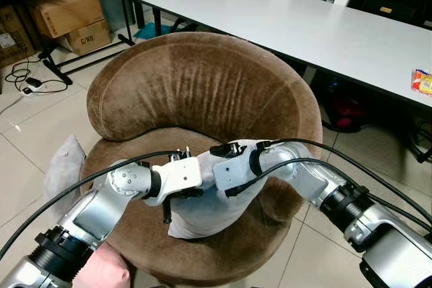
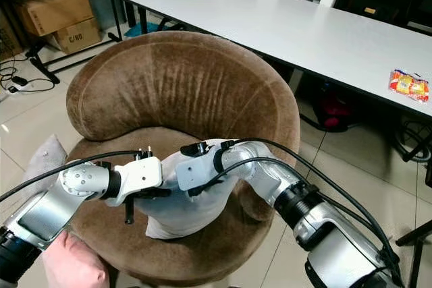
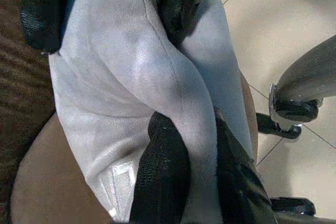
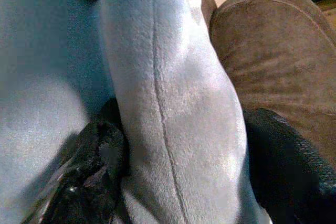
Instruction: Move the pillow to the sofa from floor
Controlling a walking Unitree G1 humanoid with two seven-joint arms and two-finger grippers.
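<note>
On the floor at far left lay a grey cushion [image 1: 63, 166] against the side of the sofa [image 1: 196, 79], and a pink cushion [image 1: 101, 271] sat lower down by the left arm. Cardboard boxes [image 1: 67, 18] stood stacked on the floor at the back left, with cables [image 1: 30, 82] on the tiles before them.

The left gripper [image 3: 197, 182] reached in over the sofa seat and pinched a fold of the pillow [image 1: 209, 207] between its two black fingers [image 3: 163, 177], the seam of the pale grey fabric running straight up between them. The pillow stood bunched on the brown seat, near its front edge, lifted at its top edge where both claws met it.

The right gripper [image 4: 178, 166] came from the other side and was clamped on the same upper ridge of the pillow, one finger [image 4: 286, 161] toward the sofa's back and the other [image 4: 94, 166] pressed into the fabric. The two grippers sat close together at the pillow's top.

Behind the sofa ran a white table [image 1: 290, 25], and at its far right end lay a small bright packet [image 2: 408, 84]. A chair base [image 3: 294, 111] stood on the tiles beside the sofa.
</note>
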